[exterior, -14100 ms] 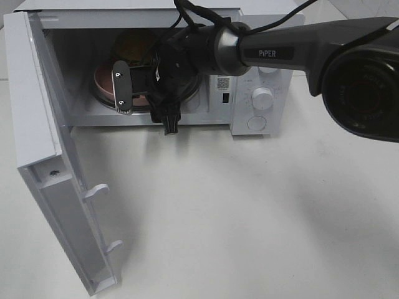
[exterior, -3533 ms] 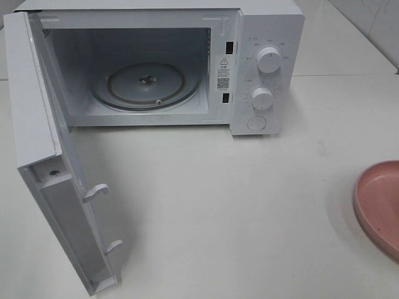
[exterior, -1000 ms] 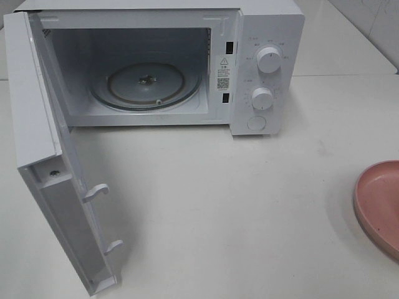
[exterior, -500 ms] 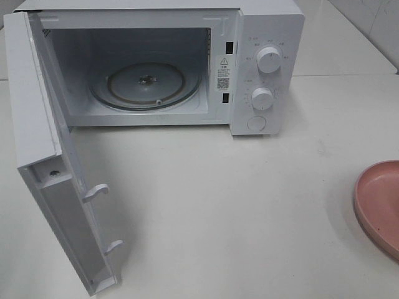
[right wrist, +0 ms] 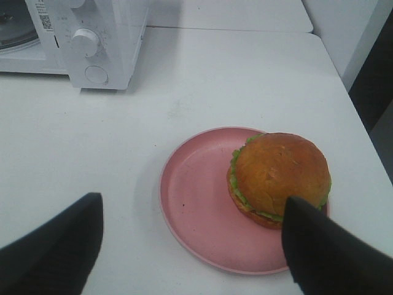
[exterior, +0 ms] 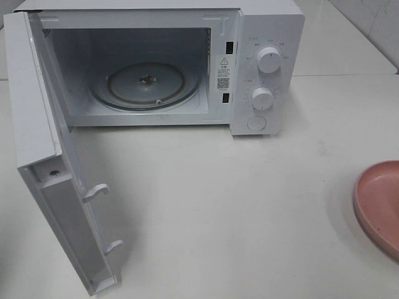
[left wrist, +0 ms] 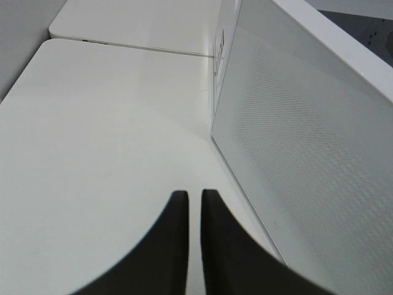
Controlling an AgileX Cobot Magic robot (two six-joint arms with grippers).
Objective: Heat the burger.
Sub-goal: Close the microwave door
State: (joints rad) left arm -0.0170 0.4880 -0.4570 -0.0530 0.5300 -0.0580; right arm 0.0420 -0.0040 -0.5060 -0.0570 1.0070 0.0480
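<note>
Burger on pink plate, between spread right gripper fingers.

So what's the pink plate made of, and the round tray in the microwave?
The plate looks like matte plastic, maybe melamine: even pink, dull sheen, thick rim. The tray in the microwave looks like clear glass: see-through, with shiny ring reflections. I can't be sure of either.

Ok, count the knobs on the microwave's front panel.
2. The upper knob sits near the panel's top, the lower knob directly beneath it. Below them is a round button, not a knob. None seem hidden.
</note>
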